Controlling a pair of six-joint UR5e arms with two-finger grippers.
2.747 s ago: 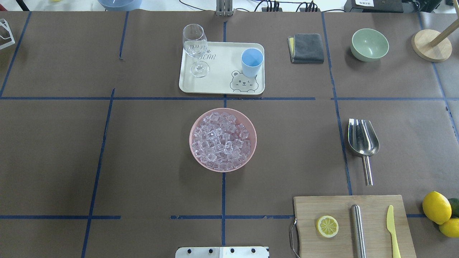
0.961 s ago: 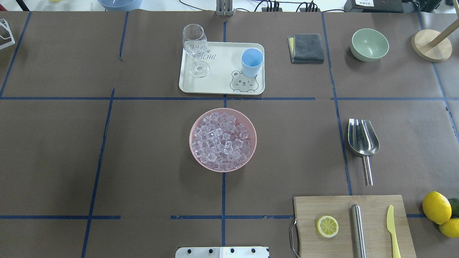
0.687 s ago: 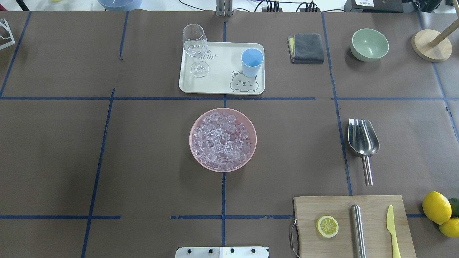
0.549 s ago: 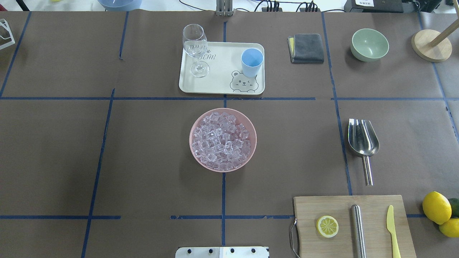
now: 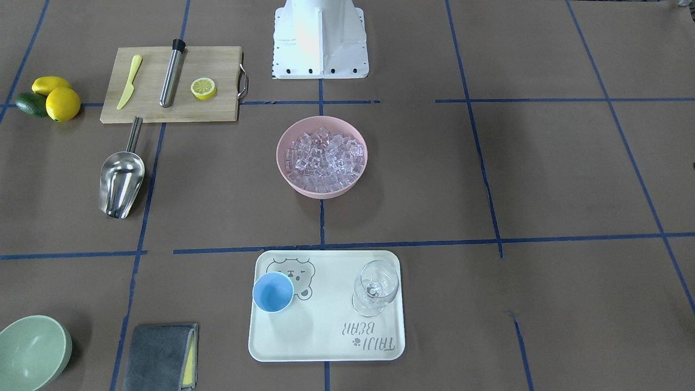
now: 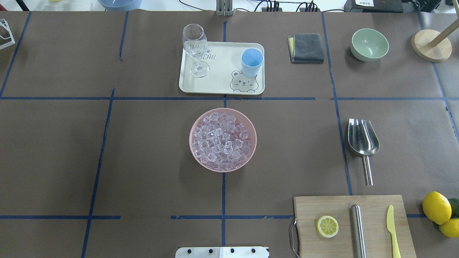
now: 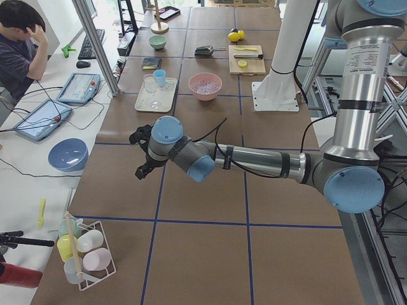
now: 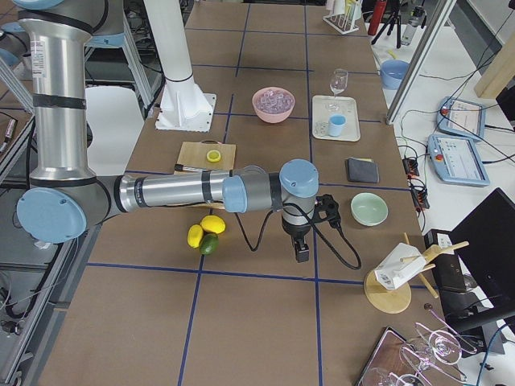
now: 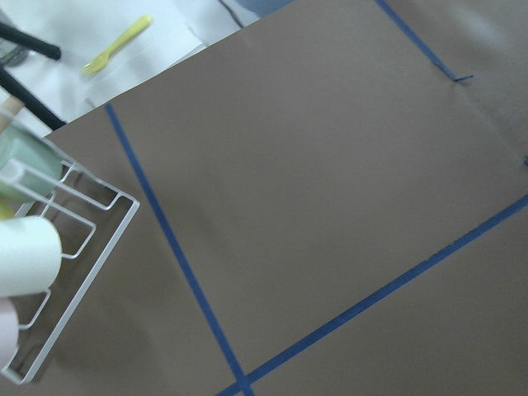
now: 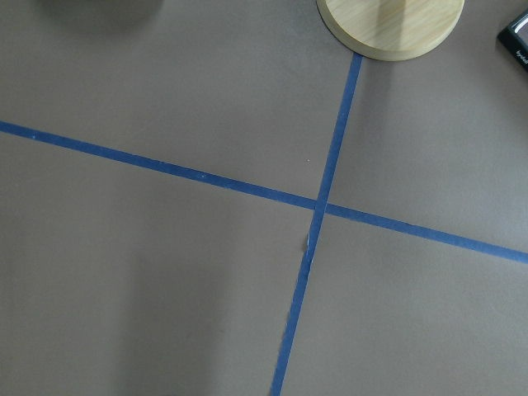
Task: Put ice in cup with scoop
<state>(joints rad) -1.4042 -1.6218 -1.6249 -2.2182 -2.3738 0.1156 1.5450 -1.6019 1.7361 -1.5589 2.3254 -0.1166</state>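
The ice (image 6: 222, 140) is a heap of clear cubes in a pink bowl (image 6: 193, 150) at the table's middle, also in the front view (image 5: 324, 154). The light-blue cup (image 6: 251, 61) stands upright on a cream tray (image 6: 218, 86), beside a wine glass (image 6: 195, 50). The steel scoop (image 6: 363, 141) lies flat to the right of the bowl, handle toward the robot. My left gripper (image 7: 140, 170) hangs over bare table far left. My right gripper (image 8: 302, 254) hangs far right, near the lemons. Both show only in side views, and both are open.
A cutting board (image 6: 312, 208) holds a lemon slice, a steel cylinder (image 6: 358, 229) and a yellow knife (image 6: 392, 229). Lemons (image 6: 436, 207) lie at its right. A grey cloth (image 6: 307, 48), a green bowl (image 6: 369, 44) and a wooden stand base (image 6: 430, 44) sit at the far right.
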